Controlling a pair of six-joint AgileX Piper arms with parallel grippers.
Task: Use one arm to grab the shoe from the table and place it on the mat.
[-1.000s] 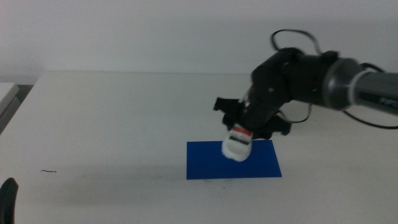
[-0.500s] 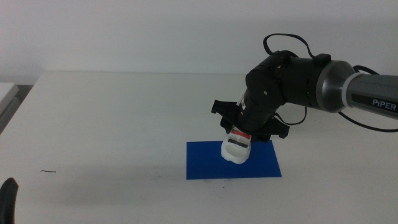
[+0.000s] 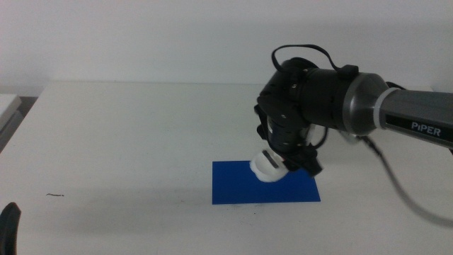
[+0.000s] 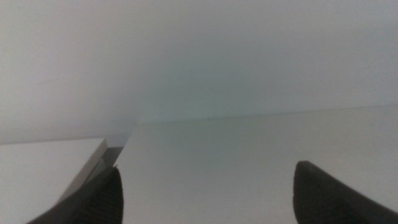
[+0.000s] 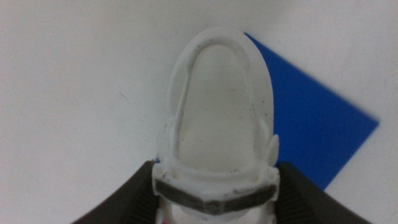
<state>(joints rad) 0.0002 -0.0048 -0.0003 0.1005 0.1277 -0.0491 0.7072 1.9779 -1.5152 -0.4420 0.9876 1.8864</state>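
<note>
The right arm (image 3: 354, 106), black and grey with "PiPER" written on its side, reaches in over the white table (image 3: 127, 134) and bends down to the dark blue mat (image 3: 241, 185). Its right gripper (image 3: 287, 159) is directly above the mat's far edge and grasps the sandal (image 3: 267, 168): in the right wrist view the two dark jaws press on both sides of the sandal (image 5: 214, 134), near its dark strap (image 5: 214, 198). In the middle view only the white heel end of the sandal shows below the bulky wrist, and it hangs tilted over the far part of the mat, a little toward the mat's right half. I cannot tell if the sole already touches the mat. In the right wrist view the mat (image 5: 311, 130) lies beside the sandal, with white table on the other side.

The left gripper (image 3: 8, 227) waits well apart from the mat, high above the table's near left edge. Its jaws stand spread apart, with nothing between them.
</note>
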